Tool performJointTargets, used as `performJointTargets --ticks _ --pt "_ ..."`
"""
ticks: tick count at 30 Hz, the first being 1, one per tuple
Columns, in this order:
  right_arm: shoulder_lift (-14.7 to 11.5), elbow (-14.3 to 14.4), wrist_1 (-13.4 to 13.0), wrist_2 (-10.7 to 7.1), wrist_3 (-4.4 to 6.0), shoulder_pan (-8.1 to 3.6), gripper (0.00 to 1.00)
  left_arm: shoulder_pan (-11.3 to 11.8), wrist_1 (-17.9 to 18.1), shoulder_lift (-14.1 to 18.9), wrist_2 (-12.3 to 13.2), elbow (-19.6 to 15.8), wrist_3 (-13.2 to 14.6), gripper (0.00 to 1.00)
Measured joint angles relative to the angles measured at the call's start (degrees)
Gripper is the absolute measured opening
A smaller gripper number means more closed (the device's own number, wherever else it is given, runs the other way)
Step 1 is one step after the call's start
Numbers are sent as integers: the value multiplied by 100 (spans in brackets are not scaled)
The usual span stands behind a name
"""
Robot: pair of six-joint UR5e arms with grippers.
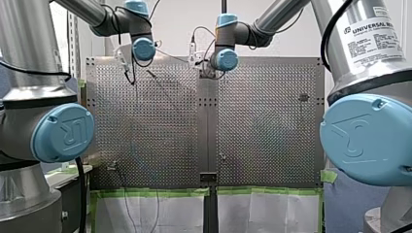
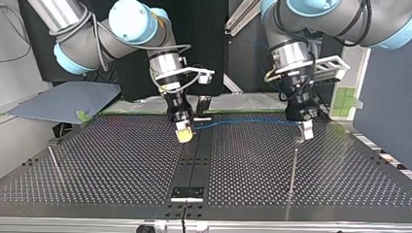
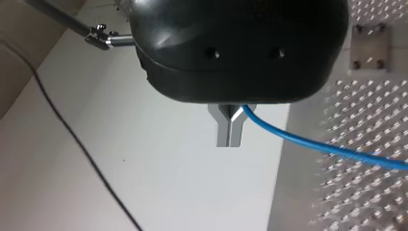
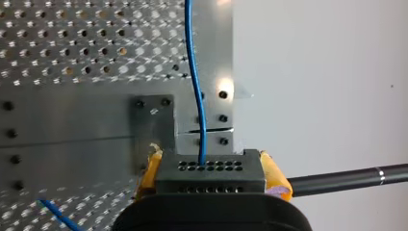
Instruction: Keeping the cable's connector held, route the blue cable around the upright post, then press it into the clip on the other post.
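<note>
The connector [image 4: 210, 172] was gripped between the yellow pads [image 4: 275, 177] of the right claw [image 2: 183, 134], closed upon it. The blue cable [image 2: 243, 121] was pinched further along by the left claw [image 2: 304, 132], whose metal fingers [image 3: 223, 134] were pressed together. The cable was stretched nearly level between the two, its long axis across the top view, over the far part of the tabletop [image 2: 121, 165]. An upright post [image 2: 293, 170] stood just camera-ward of the left claw, so that arm was judged the nearer. The other post [image 2: 53, 160] stood well apart at the view's left
</note>
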Motion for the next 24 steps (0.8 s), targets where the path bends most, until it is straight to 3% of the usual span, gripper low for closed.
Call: performJointTargets --ticks 15,24 --pt "173 -950 476 -160 53 -7 0 951 -950 -667 926 953 45 0" --pt "509 -1487 530 -176 49 18 0 1286 -1518 -960 1157 1517 -4 0"
